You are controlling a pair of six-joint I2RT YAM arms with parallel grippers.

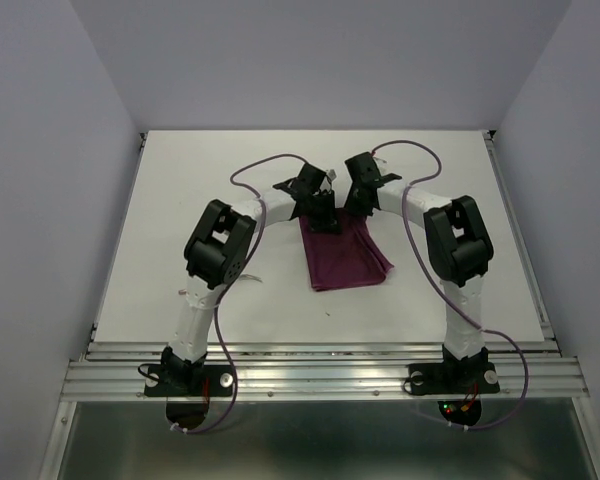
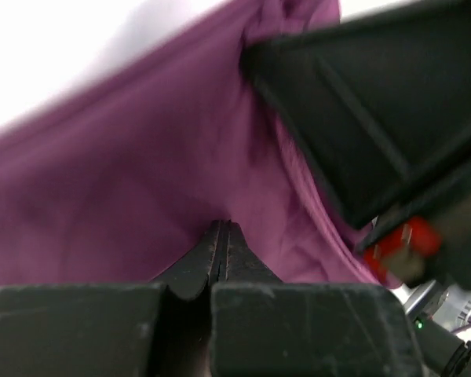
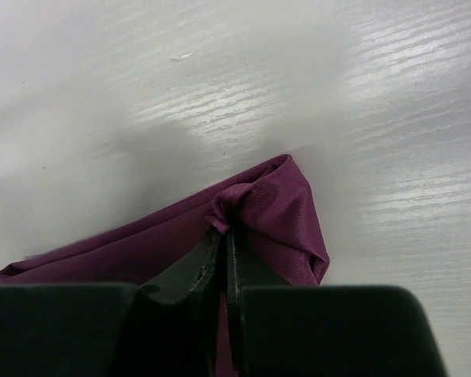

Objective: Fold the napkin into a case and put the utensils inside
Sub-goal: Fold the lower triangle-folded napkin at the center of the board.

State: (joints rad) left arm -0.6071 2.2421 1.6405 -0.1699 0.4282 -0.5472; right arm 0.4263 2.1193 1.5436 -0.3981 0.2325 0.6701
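Lying midway on the table [image 1: 170,200], the napkin [image 1: 346,262] is being pinched along its 12 o'clock edge, the left gripper [image 2: 221,234] closed on nothing just over its upper part and the right gripper [image 3: 224,236] clamping it near 1 o'clock, likely to fold it evenly toward 6 o'clock.

Folded burgundy-purple napkin [image 1: 345,258], near end flat, far corners bunched upward.

- Left arm [image 1: 220,250]: elbow raised, forearm reaching forward and inward.
- Left gripper [image 1: 324,220]: angled down, jaws pressed together with no gap.
- Right arm [image 1: 458,240]: mirrors the left, elbow raised, forearm angled inward.
- Right gripper [image 1: 355,203]: angled down, fingers [image 3: 195,267] nipped together on a fold of the napkin [image 3: 282,212].
- The two grippers sit just beside each other.
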